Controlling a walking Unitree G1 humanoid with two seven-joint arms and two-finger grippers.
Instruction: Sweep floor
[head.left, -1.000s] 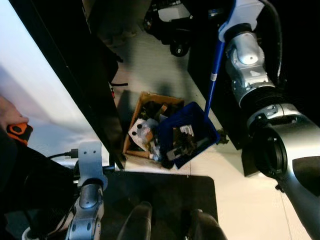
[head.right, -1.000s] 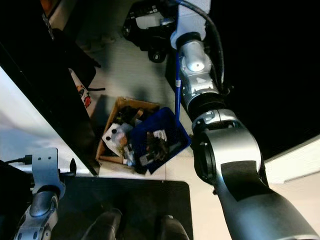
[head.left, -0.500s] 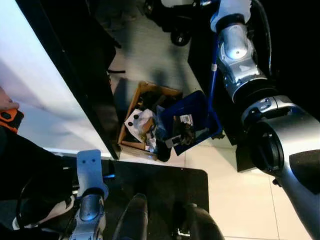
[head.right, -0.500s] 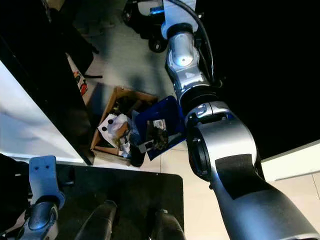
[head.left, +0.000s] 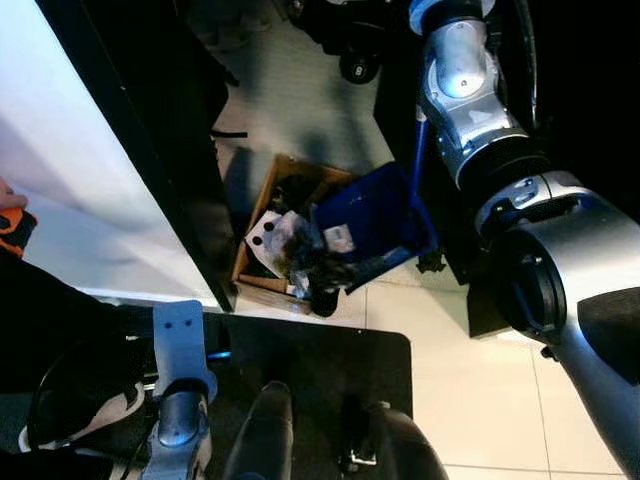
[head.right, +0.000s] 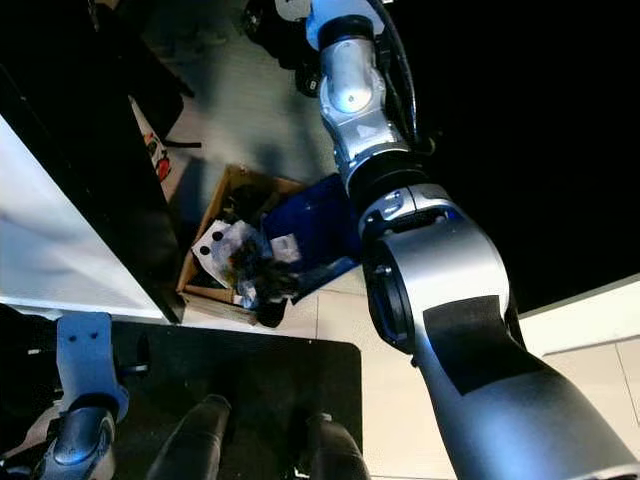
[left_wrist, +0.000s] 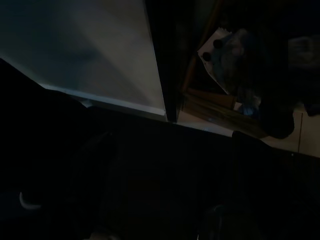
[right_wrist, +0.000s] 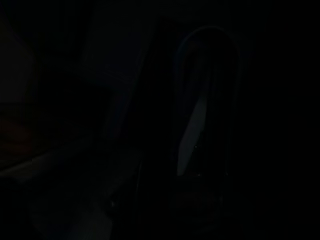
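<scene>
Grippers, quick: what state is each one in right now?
Left gripper: cannot be told; its wrist view is too dark.
Right gripper: cannot be told; the arm reaches up along the blue dustpan handle.

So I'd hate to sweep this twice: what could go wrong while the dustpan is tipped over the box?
The blue dustpan hangs tilted over the near corner of the cardboard box, and the rubbish is piling at that edge, so some may slide onto the floor tiles. The box already looks full, so more may spill over. The dustpan's blue handle runs close along the right arm, which could knock it.
</scene>
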